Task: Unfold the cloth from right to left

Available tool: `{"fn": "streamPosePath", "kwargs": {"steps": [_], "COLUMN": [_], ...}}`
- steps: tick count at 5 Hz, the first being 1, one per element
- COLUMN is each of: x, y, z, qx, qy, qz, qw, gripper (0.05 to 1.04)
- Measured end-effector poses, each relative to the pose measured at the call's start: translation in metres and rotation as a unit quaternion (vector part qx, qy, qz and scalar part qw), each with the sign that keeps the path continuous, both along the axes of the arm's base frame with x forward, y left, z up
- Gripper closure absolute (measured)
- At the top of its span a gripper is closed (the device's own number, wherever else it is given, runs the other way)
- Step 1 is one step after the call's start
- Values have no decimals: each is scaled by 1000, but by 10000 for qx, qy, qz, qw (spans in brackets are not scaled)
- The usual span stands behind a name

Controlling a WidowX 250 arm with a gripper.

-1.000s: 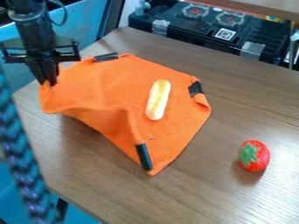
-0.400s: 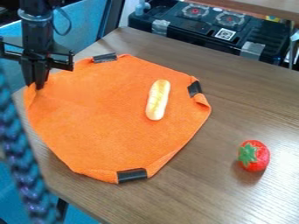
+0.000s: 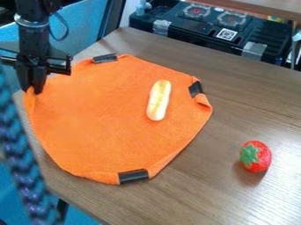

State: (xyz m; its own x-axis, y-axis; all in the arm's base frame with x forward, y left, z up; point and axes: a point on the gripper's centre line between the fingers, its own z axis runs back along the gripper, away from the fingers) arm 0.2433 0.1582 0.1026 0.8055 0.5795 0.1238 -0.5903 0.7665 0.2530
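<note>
Cloth (image 3: 111,118) has its upper-left corner pinched in the gripper (image 3: 31,91), which points steeply down.

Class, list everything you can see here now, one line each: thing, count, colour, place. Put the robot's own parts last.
cloth: one, orange, spread on the table
strips: three, black, at the cloth's edges
bread roll: one, pale yellow, on the cloth
strawberry: one, red and green, right of the cloth
table: one, brown, beneath
stove unit: one, black, behind the table
braided cord: one, dark blue, left foreground
arm: one, black, upper left
gripper: one, black, pinching the cloth's left corner
</note>
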Motion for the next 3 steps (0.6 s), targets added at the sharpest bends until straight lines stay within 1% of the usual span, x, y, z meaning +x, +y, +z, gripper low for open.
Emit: {"fn": "streamPosePath", "kwargs": {"steps": [1, 2, 3], "x": [-6, -7, -8], "y": [3, 3, -1], "z": [2, 9, 16], "qx": [217, 287, 306], "qy": [-316, -549, -654], "qz": [561, 696, 802], "qw": [9977, 9957, 9942], "gripper": [626, 316, 89]}}
